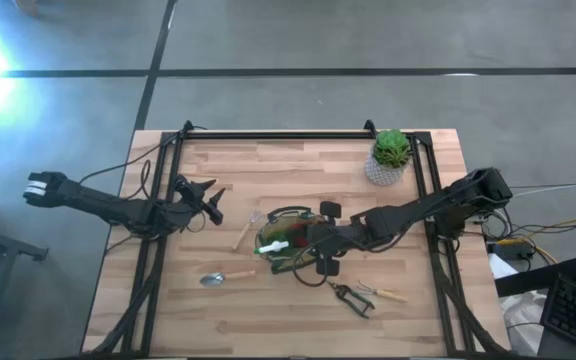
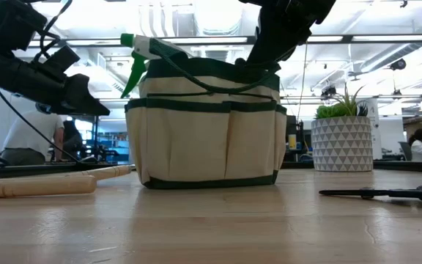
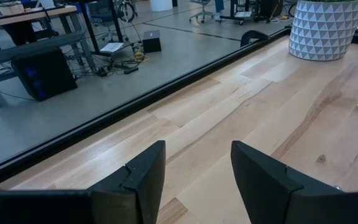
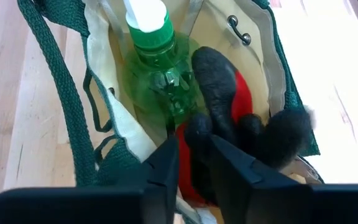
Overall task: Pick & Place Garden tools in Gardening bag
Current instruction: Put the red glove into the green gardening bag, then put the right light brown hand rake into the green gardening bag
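Observation:
The olive-tan gardening bag [image 1: 286, 213] stands upright at the table's middle. Inside it sit a green spray bottle [image 4: 157, 68] and a red glove with dark fingers [image 4: 235, 106]. My right gripper [image 4: 192, 165] hangs over the bag's mouth, slanting down from the right. It is slightly open, its fingertips on either side of a dark glove finger [image 4: 197, 127]. My left gripper [image 3: 197, 174] stands open over bare wood left of the bag. A wooden-handled fork [image 1: 245, 230], a metal trowel [image 1: 216, 279] and black shears [image 1: 353, 298] lie on the table. My right gripper has its fingertips [image 4: 169, 158] close on both sides of one dark finger of the glove. A gap shows between the fingertips, and I cannot tell whether they touch the glove. The glove rests inside the bag against the bottle.
A green plant in a white pot [image 1: 388, 160] stands at the far right. A second wooden-handled tool [image 1: 386, 292] lies beside the shears. A black rail frame [image 1: 268, 134] borders the table. Bare wood lies along the near edge.

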Robot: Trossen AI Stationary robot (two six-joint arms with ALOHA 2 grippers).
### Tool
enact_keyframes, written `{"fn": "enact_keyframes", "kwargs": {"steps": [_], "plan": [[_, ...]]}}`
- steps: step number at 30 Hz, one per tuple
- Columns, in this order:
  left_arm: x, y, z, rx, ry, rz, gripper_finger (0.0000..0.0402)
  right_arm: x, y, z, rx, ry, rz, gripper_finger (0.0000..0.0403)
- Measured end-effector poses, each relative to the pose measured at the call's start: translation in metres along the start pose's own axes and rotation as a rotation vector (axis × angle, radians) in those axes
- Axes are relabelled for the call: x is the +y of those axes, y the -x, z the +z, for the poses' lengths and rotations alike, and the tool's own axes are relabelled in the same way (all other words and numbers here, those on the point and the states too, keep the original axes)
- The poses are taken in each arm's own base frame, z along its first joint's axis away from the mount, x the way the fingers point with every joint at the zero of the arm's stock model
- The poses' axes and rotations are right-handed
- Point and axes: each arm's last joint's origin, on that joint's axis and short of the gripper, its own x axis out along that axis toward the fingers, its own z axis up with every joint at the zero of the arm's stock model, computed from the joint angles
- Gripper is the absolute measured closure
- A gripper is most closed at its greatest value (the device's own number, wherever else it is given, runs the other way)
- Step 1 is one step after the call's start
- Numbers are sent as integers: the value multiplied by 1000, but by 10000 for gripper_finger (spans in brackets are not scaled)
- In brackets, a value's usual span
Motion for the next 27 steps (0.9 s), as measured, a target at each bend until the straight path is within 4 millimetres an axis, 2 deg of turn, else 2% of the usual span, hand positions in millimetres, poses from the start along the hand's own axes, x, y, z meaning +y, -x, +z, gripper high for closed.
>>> {"fn": "enact_keyframes", "kwargs": {"steps": [6,12,27], "plan": [[0,0,0,0,0,0,216,0,0,0,0,0,0,281],[0,0,0,0,0,0,216,-2,5,1,-6,-2,2,271],[0,0,0,1,-2,1,216,-21,62,2,-34,-73,21,299]]}}
